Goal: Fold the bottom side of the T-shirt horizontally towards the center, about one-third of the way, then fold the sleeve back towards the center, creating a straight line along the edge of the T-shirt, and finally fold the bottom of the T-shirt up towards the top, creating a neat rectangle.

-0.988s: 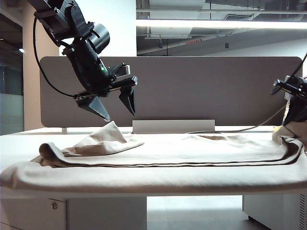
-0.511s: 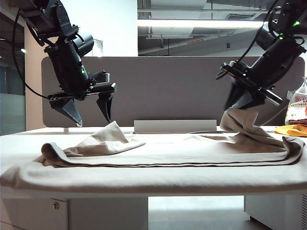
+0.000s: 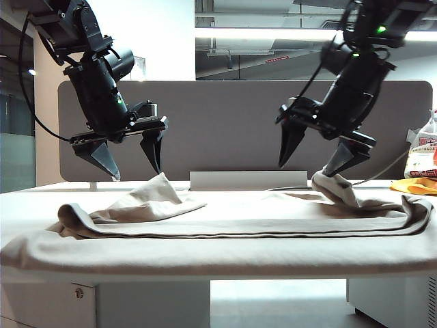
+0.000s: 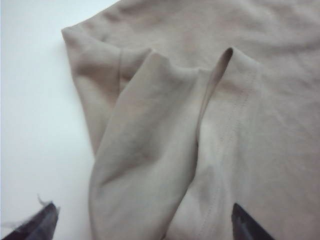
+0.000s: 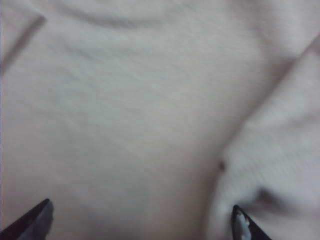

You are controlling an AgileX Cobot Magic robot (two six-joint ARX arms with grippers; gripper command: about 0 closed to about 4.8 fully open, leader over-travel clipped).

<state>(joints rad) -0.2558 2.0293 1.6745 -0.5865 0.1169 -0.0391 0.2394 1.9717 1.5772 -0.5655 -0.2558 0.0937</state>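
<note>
Since a moment ago, the right gripper (image 3: 313,166) has let go of the T-shirt (image 3: 225,225) and spread wide above it. Left gripper (image 3: 133,171) hangs wide apart too, just over a bunched sleeve (image 3: 153,195).

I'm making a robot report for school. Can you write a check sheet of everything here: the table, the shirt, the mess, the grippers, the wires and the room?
Surface: white table, mostly covered.
Job's things: large beige cotton T-shirt spread across it, folded over lengthwise, draping over the front edge; a bunched sleeve at each end.
Clutter: small yellow-orange cloth and white plastic bag with red print at far right.
Grippers: left gripper open above the left bunch; right gripper open, one fingertip close to the right bunch, holding nothing.
Cables: black cable looping off the left arm.
Surroundings: grey partition panel behind, ceiling strip light.
</note>
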